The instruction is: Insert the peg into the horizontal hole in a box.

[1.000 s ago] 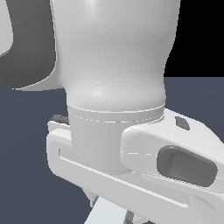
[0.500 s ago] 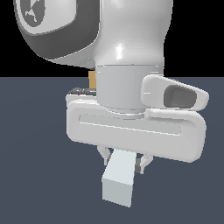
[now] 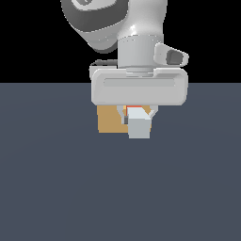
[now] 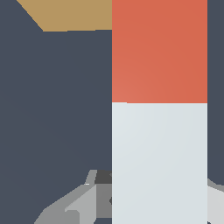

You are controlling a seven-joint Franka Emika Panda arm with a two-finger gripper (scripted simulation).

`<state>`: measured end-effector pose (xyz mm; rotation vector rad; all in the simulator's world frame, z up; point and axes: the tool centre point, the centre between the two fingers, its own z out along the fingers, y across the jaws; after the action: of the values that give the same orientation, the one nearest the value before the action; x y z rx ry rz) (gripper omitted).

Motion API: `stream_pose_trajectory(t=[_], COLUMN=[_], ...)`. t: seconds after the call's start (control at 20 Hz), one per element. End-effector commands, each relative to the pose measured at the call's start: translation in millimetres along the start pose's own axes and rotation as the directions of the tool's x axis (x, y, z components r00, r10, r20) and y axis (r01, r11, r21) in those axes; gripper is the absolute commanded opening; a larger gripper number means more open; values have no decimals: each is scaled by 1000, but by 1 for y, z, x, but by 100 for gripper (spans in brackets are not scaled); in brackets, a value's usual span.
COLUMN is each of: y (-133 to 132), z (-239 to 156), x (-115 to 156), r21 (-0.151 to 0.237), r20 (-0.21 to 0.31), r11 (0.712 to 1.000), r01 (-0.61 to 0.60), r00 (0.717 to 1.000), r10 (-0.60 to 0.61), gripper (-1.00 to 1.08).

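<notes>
Peg held off the floor, pointed at the box, not yet in.

The claw (image 3: 139, 114) pinches the peg (image 3: 139, 126) on its pale half; the grey-white end faces the exterior camera and the red end (image 4: 159, 50) leads toward the box (image 3: 109, 119) behind it. In the wrist view the red end reaches past the box's near edge in the picture, but the hole is not visible, hidden by the peg and claw. Grasp and lift look done; alignment with the hole and the push in remain.
</notes>
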<state>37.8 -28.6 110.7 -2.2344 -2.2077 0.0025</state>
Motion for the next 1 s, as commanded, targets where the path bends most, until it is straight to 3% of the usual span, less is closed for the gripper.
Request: stream_pose_trajectory(t=[0.0,0.65,0.95], y=[0,-1,-2], z=[-7,-8,-8], x=[9,11,32], r21=[-2,1,0], r20=[0,-1,-1], r11=[1000,999,999], r01=[25,33,33], r00=[1000,999,999], r10=[-25,-33,-33], gripper=[-100,-100,-100])
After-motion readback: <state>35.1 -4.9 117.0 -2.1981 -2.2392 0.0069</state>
